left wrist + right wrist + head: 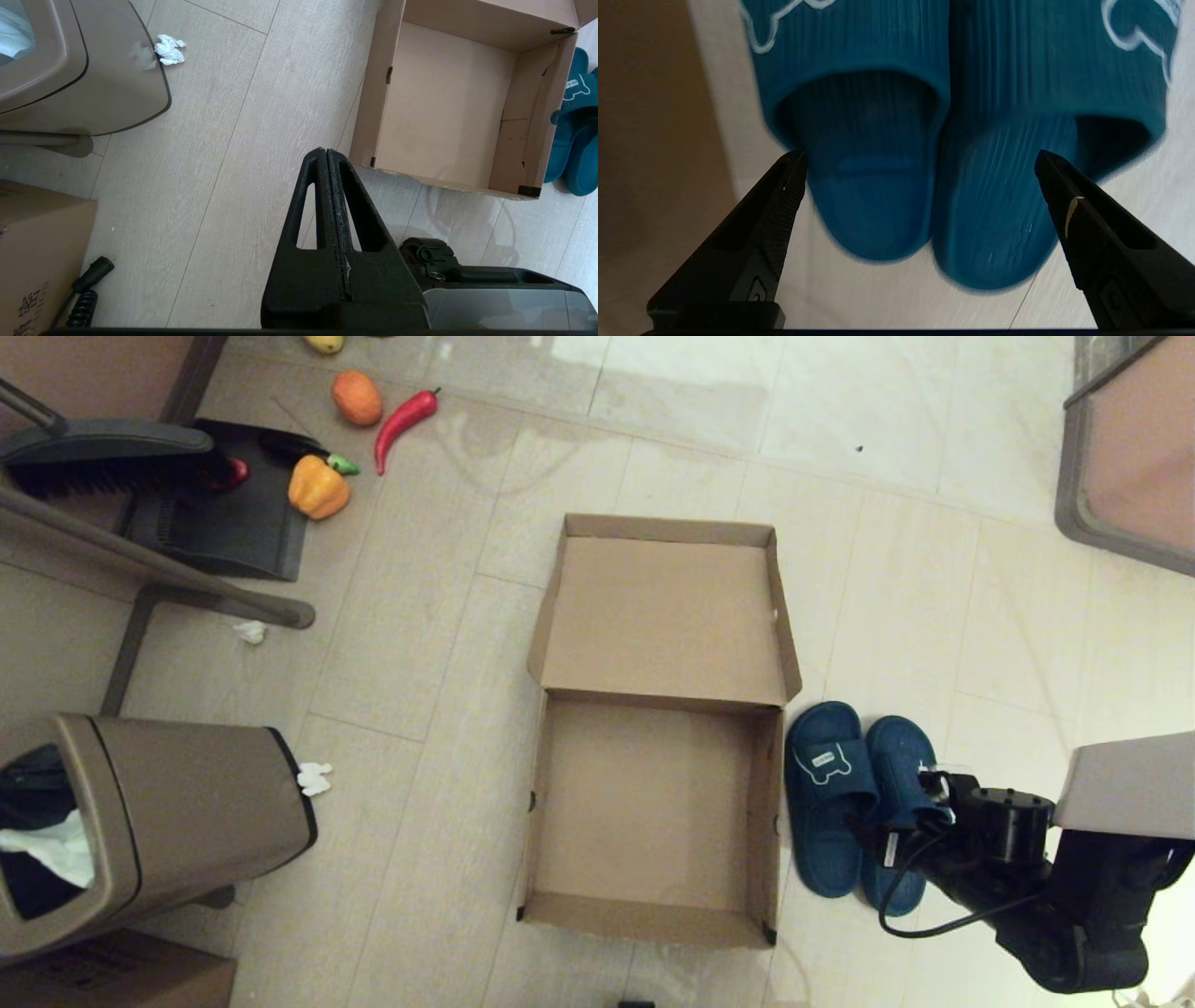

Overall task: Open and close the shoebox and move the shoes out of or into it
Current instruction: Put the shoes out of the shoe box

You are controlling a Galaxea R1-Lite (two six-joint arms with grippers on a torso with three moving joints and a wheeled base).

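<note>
The brown shoebox [537, 803] lies open on the floor, its lid [663, 616] folded back flat on the far side and its inside bare. Just right of the box the two navy slippers [826, 793] lie side by side, toes pointing away from me. My right gripper [920, 156] hovers open at their heel ends, one finger [780, 200] outside the left slipper [873, 186] and the other over the right slipper [999, 210], neither touching. My left gripper [324, 151] is shut on nothing, above the floor near the shoebox's [373, 102] near left corner.
A tan trash bin [159, 821] stands to the left, with a printed cardboard box [112, 980] beside it. A dustpan and brush [224, 513], toy vegetables [317, 487], crumpled tissues [315, 777] and a metal frame leg [187, 583] occupy the far left. Furniture [1130, 457] stands far right.
</note>
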